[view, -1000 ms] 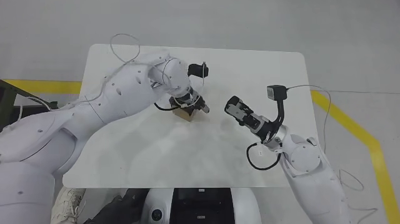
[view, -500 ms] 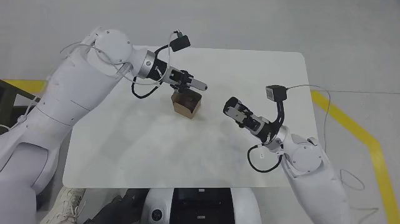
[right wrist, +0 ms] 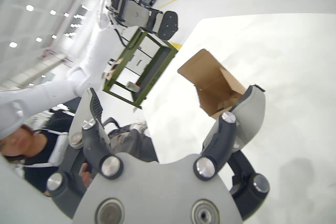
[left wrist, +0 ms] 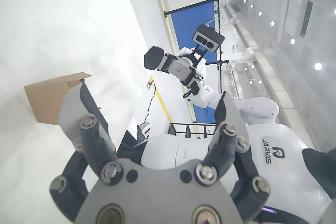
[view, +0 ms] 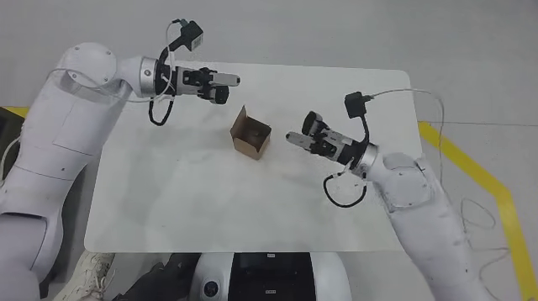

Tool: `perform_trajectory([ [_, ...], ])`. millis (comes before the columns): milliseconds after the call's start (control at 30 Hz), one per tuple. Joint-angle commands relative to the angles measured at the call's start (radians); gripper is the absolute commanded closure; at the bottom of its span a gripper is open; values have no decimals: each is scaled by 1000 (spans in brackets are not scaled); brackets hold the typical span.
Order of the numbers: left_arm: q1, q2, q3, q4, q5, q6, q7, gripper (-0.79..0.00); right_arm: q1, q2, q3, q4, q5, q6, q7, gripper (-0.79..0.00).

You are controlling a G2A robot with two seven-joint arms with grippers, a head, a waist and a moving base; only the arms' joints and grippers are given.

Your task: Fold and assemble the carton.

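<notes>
- Near the middle of the white table [view: 210,208] stands the carton [view: 250,135], a small brown cardboard box with its top open.
- One flap of the carton [right wrist: 212,83] rises above the rest of its rim, and the right wrist view shows folded cardboard panels inside it.
- The carton [left wrist: 50,99] sits between the two grippers, and neither of them touches it.
- The left gripper [view: 229,87] hangs over the far left part of the table, apart from the carton and pointing across the table toward the robot's right.
- The fingers of the left gripper [left wrist: 153,91] are spread wide, with nothing between them.
- The right gripper [view: 300,130] is on the carton's right side, near it but with a gap between, and points toward it.
- The fingers of the right gripper [right wrist: 173,89] are also wide apart and hold nothing.
</notes>
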Motion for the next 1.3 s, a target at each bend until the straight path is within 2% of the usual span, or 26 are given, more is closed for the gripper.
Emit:
perform_trajectory([
  [0,2,1,-14,21,-12,-10,-4,-785,5,-2,-20,-17,-109,19,-37,-785],
  [100,7,2,-40,53,-46,-25,-12,-785,9,-4,-48,-27,-181,40,-65,-785],
  [233,11,4,-65,77,-67,-47,-16,-785,12,-5,-57,-25,-185,37,-66,-785],
  [500,11,4,-65,77,-67,-47,-16,-785,12,-5,-57,-25,-185,37,-66,-785],
  [600,11,4,-65,77,-67,-47,-16,-785,31,-2,-64,-37,-317,55,-66,-785],
  [767,11,4,-65,77,-67,-47,-16,-785,164,-17,-145,126,-349,-20,-33,-785],
  [900,11,4,-65,77,-67,-47,-16,-785,285,-34,-229,252,-432,-129,-29,-785],
  [1100,11,4,-65,77,-67,-47,-16,-785,401,-55,-324,344,-599,-269,-95,-785],
  [1267,11,4,-65,77,-67,-47,-16,-785,475,-70,-364,397,-655,-371,-181,-785],
])
